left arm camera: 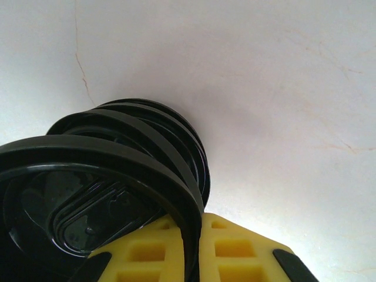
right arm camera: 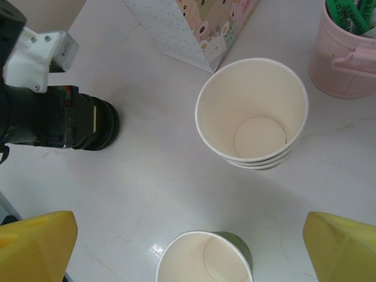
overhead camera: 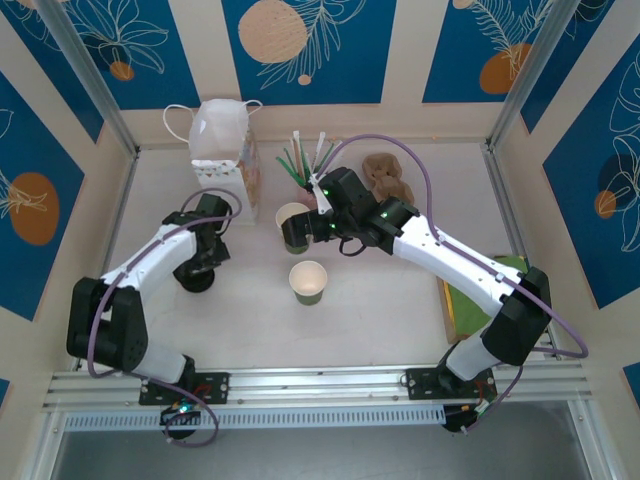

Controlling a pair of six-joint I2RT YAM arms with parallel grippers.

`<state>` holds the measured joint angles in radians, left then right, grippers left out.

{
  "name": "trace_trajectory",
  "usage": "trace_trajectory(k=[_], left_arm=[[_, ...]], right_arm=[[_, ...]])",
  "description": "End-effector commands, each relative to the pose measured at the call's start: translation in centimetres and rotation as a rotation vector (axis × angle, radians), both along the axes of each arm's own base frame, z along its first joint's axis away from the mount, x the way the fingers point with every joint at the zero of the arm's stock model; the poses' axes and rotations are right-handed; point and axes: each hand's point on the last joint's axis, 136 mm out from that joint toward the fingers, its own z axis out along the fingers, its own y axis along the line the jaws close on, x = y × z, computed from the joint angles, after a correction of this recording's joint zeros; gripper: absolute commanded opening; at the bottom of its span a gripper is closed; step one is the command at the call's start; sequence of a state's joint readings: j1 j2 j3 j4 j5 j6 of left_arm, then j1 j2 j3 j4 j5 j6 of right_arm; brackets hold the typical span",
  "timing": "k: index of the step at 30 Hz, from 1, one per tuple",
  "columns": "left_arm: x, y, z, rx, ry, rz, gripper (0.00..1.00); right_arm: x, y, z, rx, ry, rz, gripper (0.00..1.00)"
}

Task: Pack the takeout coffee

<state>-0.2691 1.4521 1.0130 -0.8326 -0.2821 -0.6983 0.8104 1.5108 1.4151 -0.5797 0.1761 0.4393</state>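
Left claw (left arm camera: pixel 191 255) pinched narrow on the rim of a round black plastic lid (left arm camera: pixel 100 194), which sits tilted atop a stack of black lids (left arm camera: pixel 176 126) toward the tabletop's (overhead camera: pixel 400 320) left edge. Right claw (right arm camera: pixel 188 247) spread wide, hanging near the stack of lidless green paper cups (right arm camera: pixel 252 111) mid-tabletop. Single open green paper cup (overhead camera: pixel 308 282) stands just nearer the front edge, apart from that stack, with bare tabletop around it. White paper bag (overhead camera: pixel 225 150) and pink cup of straws (right arm camera: pixel 346 59) are at the back edge.
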Motion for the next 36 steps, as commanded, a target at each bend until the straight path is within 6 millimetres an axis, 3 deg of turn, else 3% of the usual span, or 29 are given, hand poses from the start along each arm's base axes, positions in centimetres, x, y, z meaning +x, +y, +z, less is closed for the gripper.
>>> trace_trajectory(k=[1, 10, 16, 28, 36], left_arm=[[-0.3, 0.4, 1.0, 0.025, -0.005, -0.007, 0.09], [-0.5, 0.2, -0.2, 0.024, 0.029, -0.026, 0.08], [0.0, -1.6, 1.6, -0.090, -0.035, -0.044, 0.07], [-0.3, -9.6, 10.7, -0.617, -0.306, -0.177, 0.08], [-0.7, -13.8, 19.3, -0.934, -0.532, -0.344, 0.08]], right_arm=[[0.0, 0.4, 0.8, 0.036, -0.001, 0.003, 0.99], [-0.3, 0.1, 0.8, 0.032, -0.002, -0.003, 0.99], [-0.4, -0.2, 0.8, 0.028, -0.005, -0.014, 0.99], [-0.2, -1.3, 2.1, 0.071, -0.003, -0.051, 0.99], [-0.2, -1.5, 4.3, 0.198, 0.047, -0.070, 0.99]])
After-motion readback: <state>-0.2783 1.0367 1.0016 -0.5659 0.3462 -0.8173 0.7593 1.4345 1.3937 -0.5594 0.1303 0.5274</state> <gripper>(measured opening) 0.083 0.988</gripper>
